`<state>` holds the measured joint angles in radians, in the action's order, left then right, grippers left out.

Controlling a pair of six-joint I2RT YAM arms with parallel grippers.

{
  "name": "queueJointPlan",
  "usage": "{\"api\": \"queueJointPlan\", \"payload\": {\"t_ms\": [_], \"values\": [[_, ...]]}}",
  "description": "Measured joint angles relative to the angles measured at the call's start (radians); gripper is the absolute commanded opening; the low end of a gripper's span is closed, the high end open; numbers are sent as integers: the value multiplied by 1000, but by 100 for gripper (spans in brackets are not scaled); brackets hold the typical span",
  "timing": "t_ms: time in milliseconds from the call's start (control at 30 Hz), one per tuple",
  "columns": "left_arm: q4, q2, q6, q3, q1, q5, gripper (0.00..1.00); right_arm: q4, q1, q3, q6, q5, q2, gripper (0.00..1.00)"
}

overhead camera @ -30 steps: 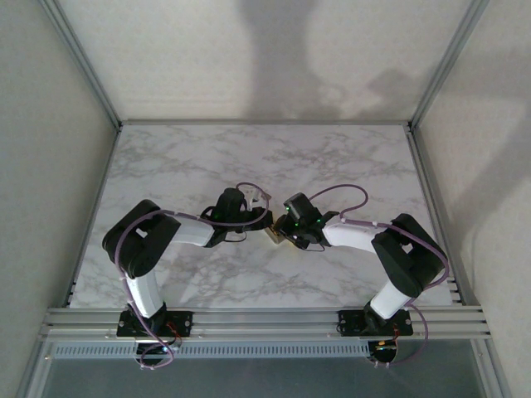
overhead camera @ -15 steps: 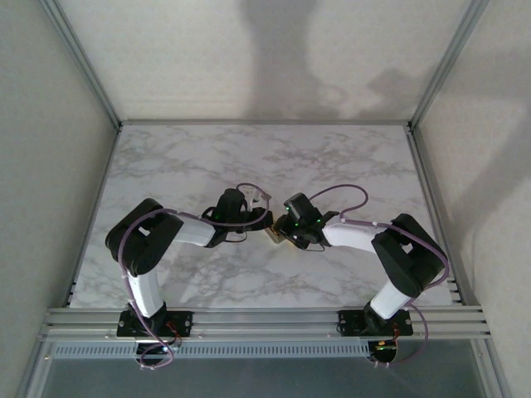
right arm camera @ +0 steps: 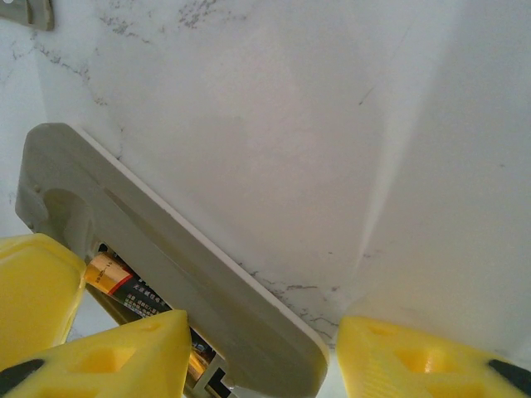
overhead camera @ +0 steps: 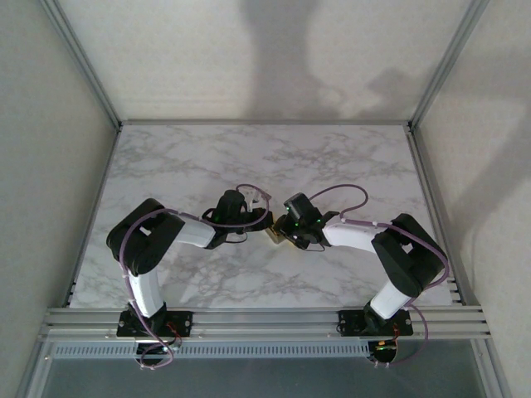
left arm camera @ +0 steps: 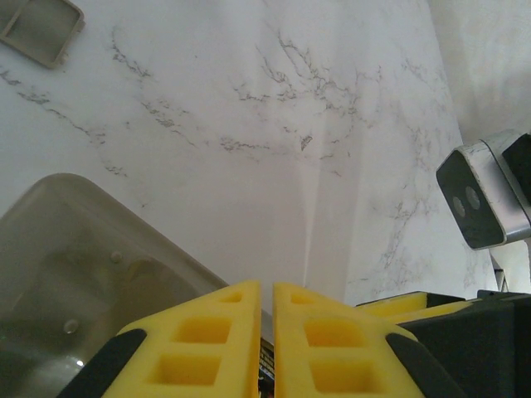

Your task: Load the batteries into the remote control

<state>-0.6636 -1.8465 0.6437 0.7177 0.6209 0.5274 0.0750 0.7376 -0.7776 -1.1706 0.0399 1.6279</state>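
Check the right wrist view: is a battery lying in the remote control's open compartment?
Yes, a dark battery with a copper-orange tip lies in the recess of the remote control.

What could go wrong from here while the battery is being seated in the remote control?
1. The left gripper pinches the battery with very little of it showing, so it may enter the remote control askew or slip on release.
2. The remote control sits between the fingers of the right gripper; a sideways push from the left could twist it in that hold.
3. Both grippers crowd one spot, so their fingers may knock together.
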Motion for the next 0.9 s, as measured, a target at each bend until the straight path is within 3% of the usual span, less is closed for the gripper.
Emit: {"api": "queueJointPlan", "payload": {"t_ms": [900], "values": [[9,6,0,-7,39,-30,11,31,-8,69,41,-47,-89,59]]}}
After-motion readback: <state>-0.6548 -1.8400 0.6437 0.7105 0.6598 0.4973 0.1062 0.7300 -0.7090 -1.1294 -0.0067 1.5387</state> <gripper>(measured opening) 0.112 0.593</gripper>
